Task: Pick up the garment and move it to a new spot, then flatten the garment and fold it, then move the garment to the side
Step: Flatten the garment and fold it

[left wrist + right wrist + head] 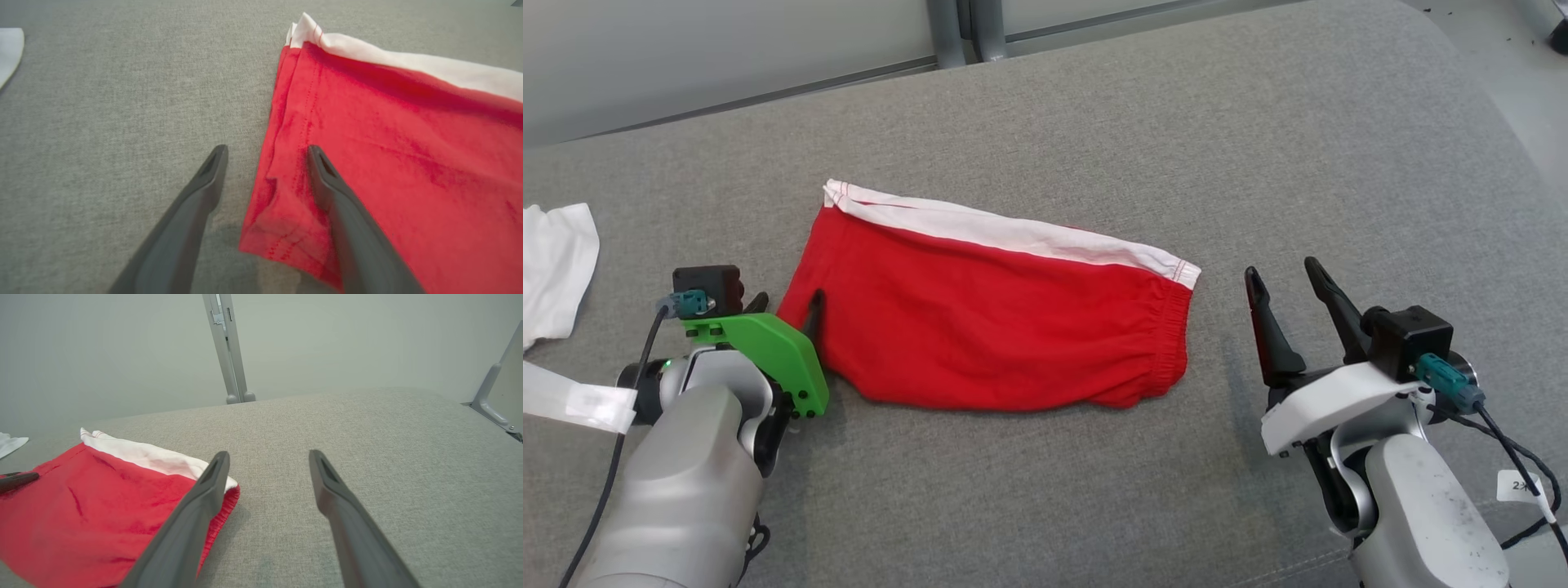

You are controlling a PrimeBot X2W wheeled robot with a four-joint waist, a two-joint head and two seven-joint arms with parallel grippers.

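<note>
The red garment [996, 327] lies mid-frame on the grey cushion [1094, 122], light and limp; its hemmed edges probably grip best. The left gripper [787, 309], jaws wide, straddles the left hem, holding nothing; the right gripper [1282, 271], lower right, jaws wide and empty.

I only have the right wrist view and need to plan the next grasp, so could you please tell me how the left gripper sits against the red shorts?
Observer: The left gripper is open and straddles the left edge of the red shorts: one finger over fabric, the other over the grey cushion.
Operator: Thank you; is my right gripper touching the waistband?
Observer: No; the head view shows the right gripper open, with bare cushion between it and the elastic waistband.
</note>
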